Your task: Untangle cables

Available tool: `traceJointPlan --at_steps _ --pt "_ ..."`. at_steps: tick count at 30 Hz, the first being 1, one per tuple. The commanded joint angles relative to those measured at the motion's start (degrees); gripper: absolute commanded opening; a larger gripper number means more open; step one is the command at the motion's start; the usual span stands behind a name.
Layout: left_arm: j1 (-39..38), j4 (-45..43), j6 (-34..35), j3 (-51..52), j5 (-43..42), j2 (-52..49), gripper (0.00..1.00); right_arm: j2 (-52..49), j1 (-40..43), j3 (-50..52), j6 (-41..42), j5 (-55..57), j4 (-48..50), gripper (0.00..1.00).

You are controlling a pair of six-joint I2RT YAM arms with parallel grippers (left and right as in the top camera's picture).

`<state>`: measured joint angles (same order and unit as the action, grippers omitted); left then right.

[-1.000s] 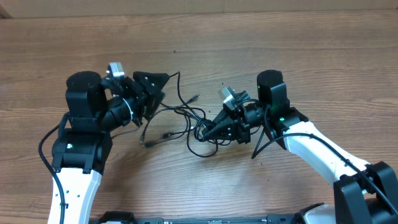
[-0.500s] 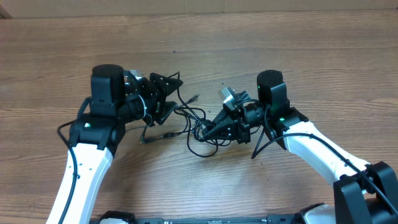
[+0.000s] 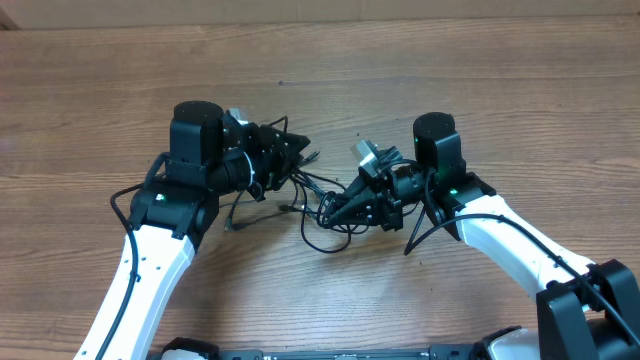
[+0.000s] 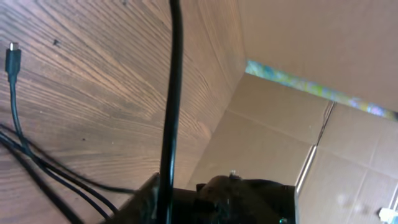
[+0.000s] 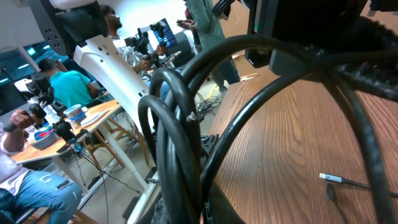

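Observation:
The cables (image 3: 318, 222) hang as a knot of thin black loops above the wooden table between my two arms, with a small plug (image 3: 313, 157) at the far end. My left gripper (image 3: 297, 150) reaches over the tangle's upper left strands, its jaws drawn together on one cable. In the left wrist view that cable (image 4: 169, 112) runs taut straight up from the jaws, and a plug (image 4: 12, 59) lies on the wood. My right gripper (image 3: 330, 212) is shut on the knot's right side. Several loops (image 5: 177, 143) bunch close to the right wrist camera.
A cardboard wall (image 3: 320, 15) stands along the table's far edge. Another plug (image 5: 339, 180) lies on the wood in the right wrist view. The right arm's own thicker cable (image 3: 425, 232) hangs beside it. Bare wood (image 3: 500, 110) stretches either side of the arms.
My left arm swung right to the tangle, and its wide-open jaws narrowed onto a strand. The right arm and its grip have not moved.

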<state>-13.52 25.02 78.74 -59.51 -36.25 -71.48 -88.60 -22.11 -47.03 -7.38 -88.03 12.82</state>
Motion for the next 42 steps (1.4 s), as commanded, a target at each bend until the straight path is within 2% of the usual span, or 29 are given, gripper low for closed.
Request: traceJointPlan --at_steps 1,3,7,12,17,21,24,31,36,39,42 --pt "-0.4 -0.2 0.2 -0.5 0.2 -0.1 0.04 -0.1 0.2 -0.6 -0.2 -1.9 0.4 0.08" --pt "-0.3 -0.5 0.2 -0.5 -0.5 -0.1 0.04 -0.1 0.2 -0.6 -0.2 -1.9 0.4 0.11" --pt "-0.3 -7.1 0.2 -0.5 -3.1 0.1 0.04 -0.1 0.2 -0.6 0.0 -1.9 -0.6 0.12" --pt "-0.3 -17.6 4.9 -0.5 -4.3 1.3 0.04 -0.1 0.2 -0.6 0.0 -1.9 -3.0 0.14" --pt "-0.3 -26.1 8.9 -0.5 -4.3 3.0 0.04 -0.1 0.2 -0.6 0.0 -1.9 -3.3 0.23" --pt "-0.3 -31.2 11.8 -0.6 -4.3 4.2 0.04 -0.1 0.2 -0.6 0.0 -1.6 -3.3 0.25" --pt "0.0 -37.5 15.7 -0.5 -4.2 5.0 0.04 -0.1 0.2 -0.6 0.0 -0.4 -3.7 0.28" --pt "5.9 -60.3 30.4 -0.6 -4.1 5.2 0.04 -0.1 0.2 -0.6 0.0 8.0 -12.0 0.34" --pt "10.1 -67.1 38.5 -0.6 -3.6 5.2 0.04 -0.1 0.2 -0.6 0.0 13.1 -15.1 0.36" --pt "11.3 -70.7 40.2 -0.5 -2.7 5.2 0.04 -0.1 0.2 -0.6 0.0 13.4 -15.1 0.39" --pt "11.3 -70.5 40.0 -0.5 -3.3 5.2 0.04 -0.1 0.2 -0.6 0.0 13.0 -14.3 0.39"
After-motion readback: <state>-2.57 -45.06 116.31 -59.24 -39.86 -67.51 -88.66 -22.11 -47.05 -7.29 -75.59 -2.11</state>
